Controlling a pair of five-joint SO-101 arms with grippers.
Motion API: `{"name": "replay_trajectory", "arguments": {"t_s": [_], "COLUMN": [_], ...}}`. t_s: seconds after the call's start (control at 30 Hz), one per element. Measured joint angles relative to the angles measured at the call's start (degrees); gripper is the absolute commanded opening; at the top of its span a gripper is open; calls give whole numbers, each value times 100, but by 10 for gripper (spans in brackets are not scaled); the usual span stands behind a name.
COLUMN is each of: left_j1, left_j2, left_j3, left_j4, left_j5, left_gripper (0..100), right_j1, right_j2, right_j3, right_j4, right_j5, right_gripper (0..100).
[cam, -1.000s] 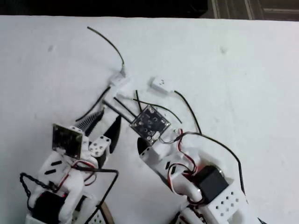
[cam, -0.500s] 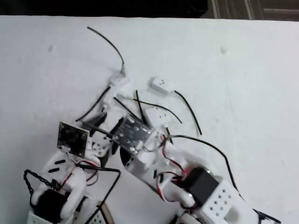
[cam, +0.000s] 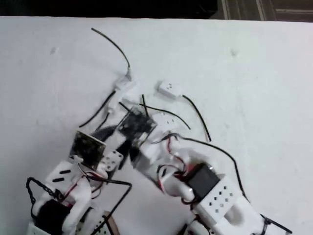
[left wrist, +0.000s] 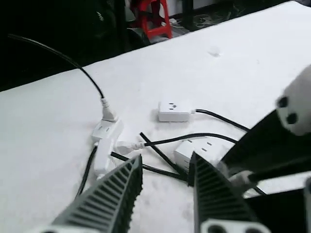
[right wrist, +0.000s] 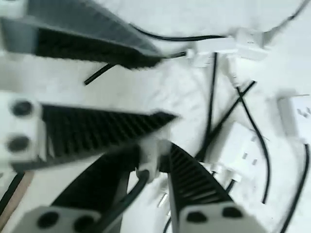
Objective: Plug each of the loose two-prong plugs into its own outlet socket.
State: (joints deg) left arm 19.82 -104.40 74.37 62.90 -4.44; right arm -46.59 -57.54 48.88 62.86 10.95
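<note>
A: Table [cam: 254, 73], sockets?
B: Far socket [cam: 168, 89] behind near socket [cam: 164, 121]; third socket [cam: 124, 86] left of both, plug [left wrist: 109, 114] seated at its far end. Loose plug [left wrist: 127, 145] lying between third and near sockets.
A: Grippers?
B: Left gripper [left wrist: 163, 167] before the third socket; right gripper [right wrist: 158, 145] just right of it, beside the near socket, held plug [right wrist: 147, 156] between its fingers.

Bright, even light across the white table [cam: 254, 73], faint soft shadows
</note>
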Motion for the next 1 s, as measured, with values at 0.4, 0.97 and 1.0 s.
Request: {"name": "replay_trajectory", "arguments": {"t_s": [0.4,0.97,1.0], "left_j1": [-1371,-668,-510], "left_j2": [-18,5240,5512], "left_j3": [0,-2251,-2347], "left_j4": [-369,-624,-677], "left_j5": [404,747,862], "left_gripper": [188,218,218], "right_j1": [2119,4079,4193], "right_j2": [-114,-114,-114], "right_j3": [0,0,0], "right_j4": [167,255,255], "right_j5": [0,501,536], "right_gripper": [17,17,17]}}
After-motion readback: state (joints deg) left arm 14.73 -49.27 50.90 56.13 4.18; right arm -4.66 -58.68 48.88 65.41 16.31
